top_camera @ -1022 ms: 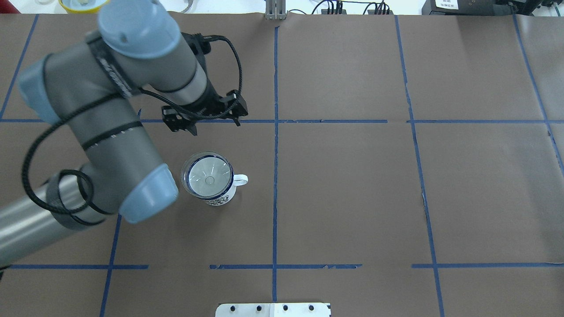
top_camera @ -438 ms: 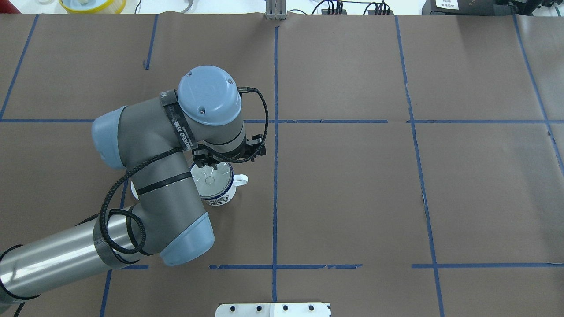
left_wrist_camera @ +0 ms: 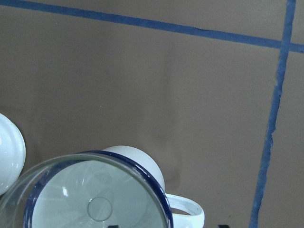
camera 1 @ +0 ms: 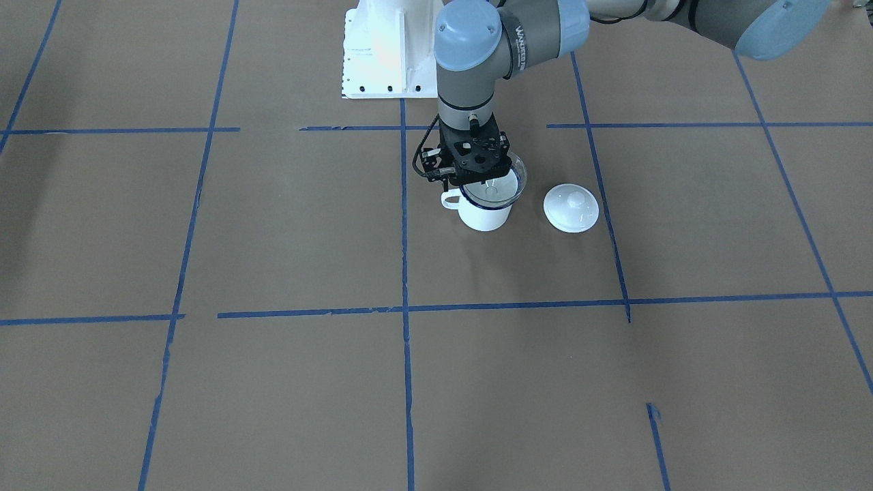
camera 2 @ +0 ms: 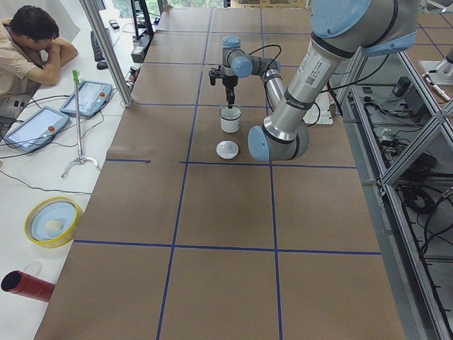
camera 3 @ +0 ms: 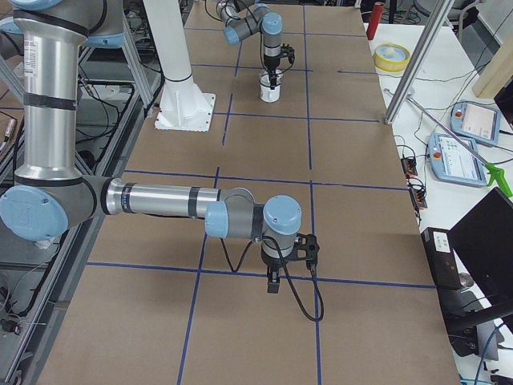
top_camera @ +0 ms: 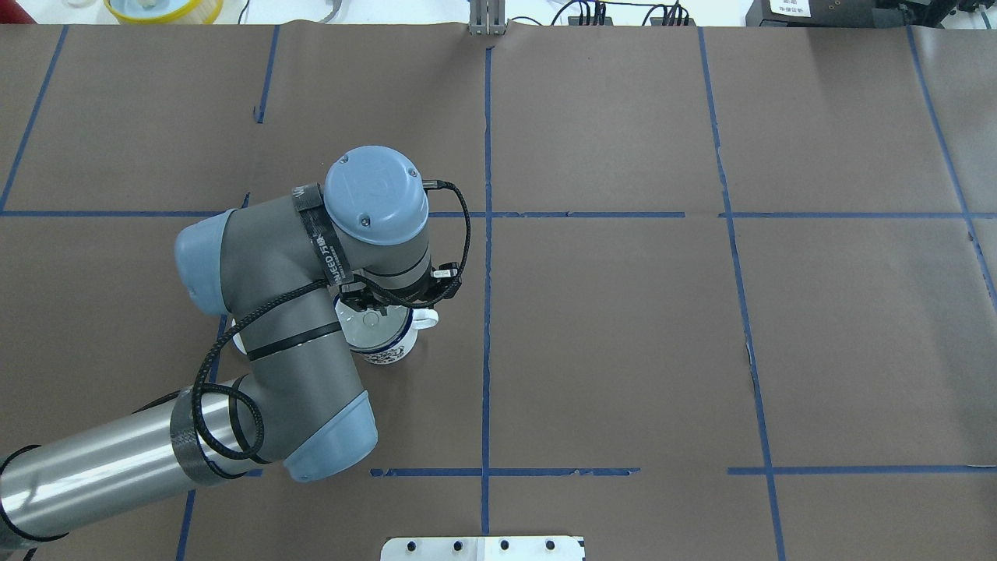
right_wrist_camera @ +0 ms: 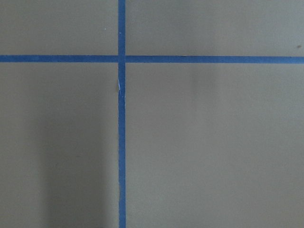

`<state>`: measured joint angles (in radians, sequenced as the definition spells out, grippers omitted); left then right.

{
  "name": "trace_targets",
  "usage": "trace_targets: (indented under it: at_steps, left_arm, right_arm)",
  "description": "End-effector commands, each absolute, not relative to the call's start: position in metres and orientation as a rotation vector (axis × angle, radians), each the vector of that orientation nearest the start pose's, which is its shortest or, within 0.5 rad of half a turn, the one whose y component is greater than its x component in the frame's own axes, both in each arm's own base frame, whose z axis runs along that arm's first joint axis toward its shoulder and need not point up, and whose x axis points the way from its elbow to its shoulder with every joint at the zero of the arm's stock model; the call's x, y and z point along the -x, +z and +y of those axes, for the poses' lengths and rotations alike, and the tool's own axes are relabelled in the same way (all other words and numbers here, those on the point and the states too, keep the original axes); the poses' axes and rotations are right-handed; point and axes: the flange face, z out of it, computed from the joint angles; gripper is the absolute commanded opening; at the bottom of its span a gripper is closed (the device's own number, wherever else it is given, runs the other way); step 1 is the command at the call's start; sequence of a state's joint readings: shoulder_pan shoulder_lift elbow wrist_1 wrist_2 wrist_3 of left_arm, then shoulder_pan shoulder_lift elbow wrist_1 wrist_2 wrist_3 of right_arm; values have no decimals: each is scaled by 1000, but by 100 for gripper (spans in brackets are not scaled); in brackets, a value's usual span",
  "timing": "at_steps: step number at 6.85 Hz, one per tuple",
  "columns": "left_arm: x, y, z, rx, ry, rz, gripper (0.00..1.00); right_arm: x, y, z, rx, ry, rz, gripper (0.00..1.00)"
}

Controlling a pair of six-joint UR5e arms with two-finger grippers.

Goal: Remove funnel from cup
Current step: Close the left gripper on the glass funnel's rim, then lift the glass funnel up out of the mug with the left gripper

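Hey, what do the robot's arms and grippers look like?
The left arm and right arm are silver-grey tubes with pale blue round joint caps and black cables looped outside. A lettered band wraps the left wrist. The left gripper and right gripper are black.

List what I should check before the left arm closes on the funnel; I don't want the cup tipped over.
1. Funnel sits in the cup, both upright: ok.
2. Left end effector is open, right above the funnel: ok.
3. One finger on each side of the funnel's rim: cannot tell, the tips barely show.
4. Lid lies beside the cup, not touching: ok.
5. Right end effector is far from the cup: ok.
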<state>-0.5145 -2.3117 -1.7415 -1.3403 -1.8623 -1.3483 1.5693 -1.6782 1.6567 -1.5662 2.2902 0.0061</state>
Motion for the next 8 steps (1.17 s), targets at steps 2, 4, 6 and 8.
trace_targets:
  at_steps: [2,4,6,8]
  left_arm:
    - [-523,172,-415,13,-173,741,0]
    - [-521,172,-416,12,-173,739,0]
    - [-455,126,-426,-49,-222,819,0]
    - [-348,90,-458,-131,-417,927,0]
  right_arm:
    - [-67,670,-445,19,10,-719,100]
    - [-67,670,-445,19,10,-719,100]
    - [-67,670,-445,19,10,-719,100]
    - [-67,670,-445,19,10,-719,100]
